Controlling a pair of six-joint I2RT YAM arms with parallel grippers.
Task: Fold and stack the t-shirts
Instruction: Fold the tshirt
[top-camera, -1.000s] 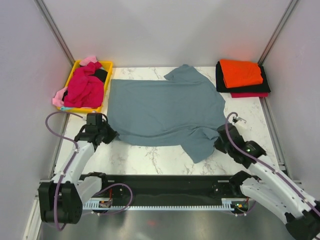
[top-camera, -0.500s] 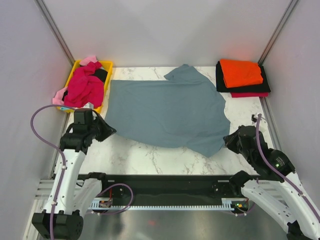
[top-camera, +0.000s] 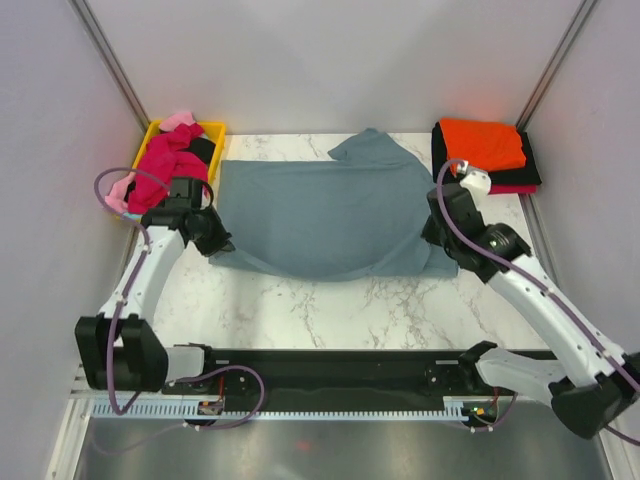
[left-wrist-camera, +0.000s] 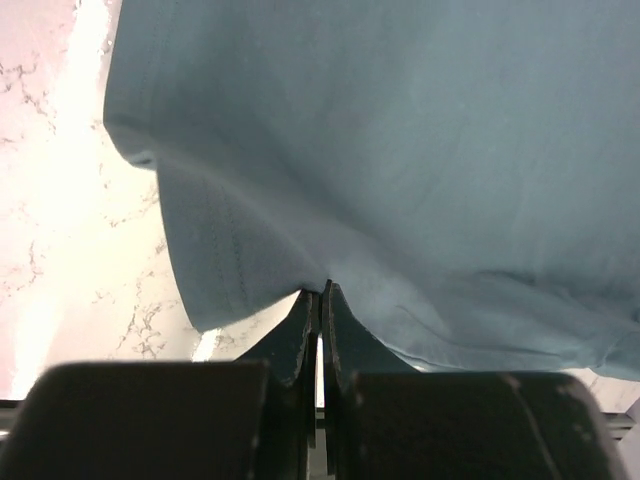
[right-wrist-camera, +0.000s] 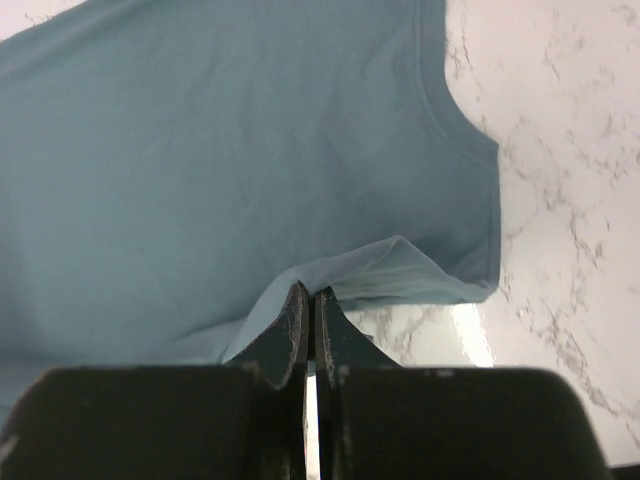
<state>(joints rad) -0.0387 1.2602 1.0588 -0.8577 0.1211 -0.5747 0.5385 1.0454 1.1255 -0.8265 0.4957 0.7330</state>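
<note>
Mid-fold: left gripper (top-camera: 216, 243) and right gripper (top-camera: 438, 236) each pinch the near hem of the blue-grey shirt (top-camera: 330, 210); folded stack (top-camera: 485, 152) (three shirts, apparently) lies right of it, unfolded magenta heap (top-camera: 170, 175) left.

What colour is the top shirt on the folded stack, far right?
The top shirt is orange; top external view shows it best.

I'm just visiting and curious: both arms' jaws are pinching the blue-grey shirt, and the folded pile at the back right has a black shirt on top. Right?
Not quite. The orange shirt lies on top there, with the black shirt under it, as the top external view shows. Both arms' jaws do pinch the blue-grey shirt.
</note>
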